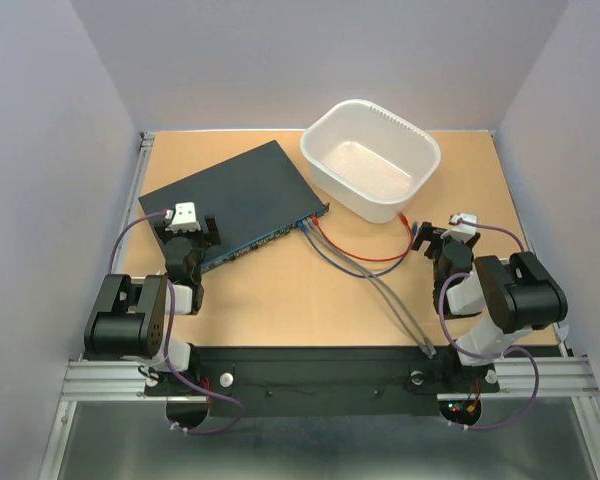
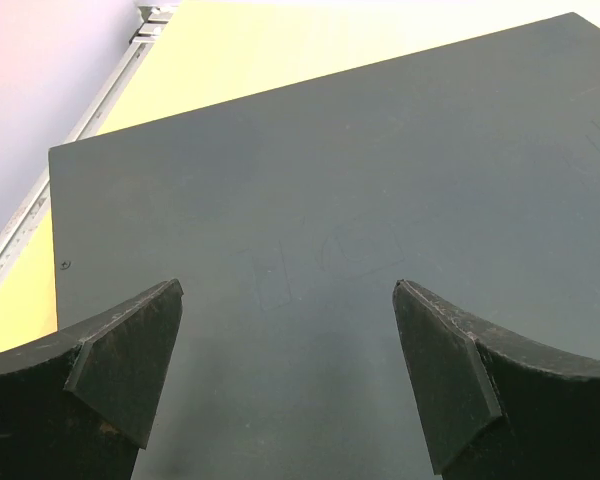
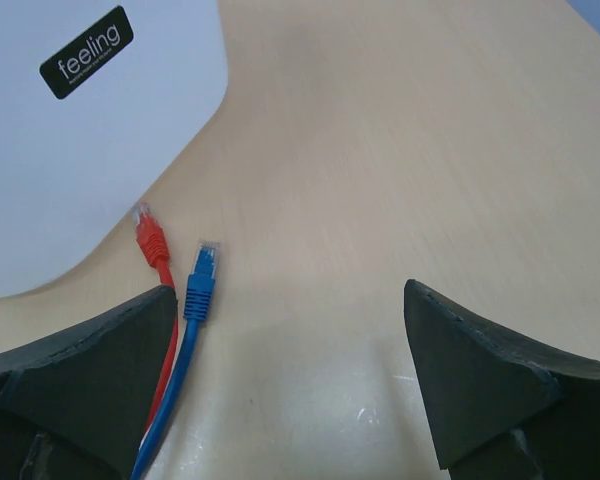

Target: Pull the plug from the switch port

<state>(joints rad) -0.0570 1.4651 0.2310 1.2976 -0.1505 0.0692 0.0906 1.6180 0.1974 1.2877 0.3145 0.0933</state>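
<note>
The switch point(image 1: 235, 195) lies skewed on the far left of the table point(image 1: 310, 300). Its socket edge faces near and right, so its cables run off toward the right arm. The plugs point(image 1: 313, 218) sit in ports at the right end of that edge, and which one is meant I cannot tell. A red cable point(image 1: 365, 262) and greyish ones trail from there across the table. The left hand point(image 2: 288, 370) hangs released, jaws wide, over the switch's near-left part, holding nothing. It is probably placed there to press the box down while the other arm pulls. The right hand point(image 3: 290, 380) is likewise released and empty, low over bare table near and right of the tub point(image 1: 320, 165), well apart from the ports. In front of it lie two free ends side by side, a red plug point(image 3: 150, 240) and a blue plug point(image 3: 202, 285), the red one at the tub's foot. The tub stands far and middle, just beside the switch's right corner, and holds nothing.
</note>
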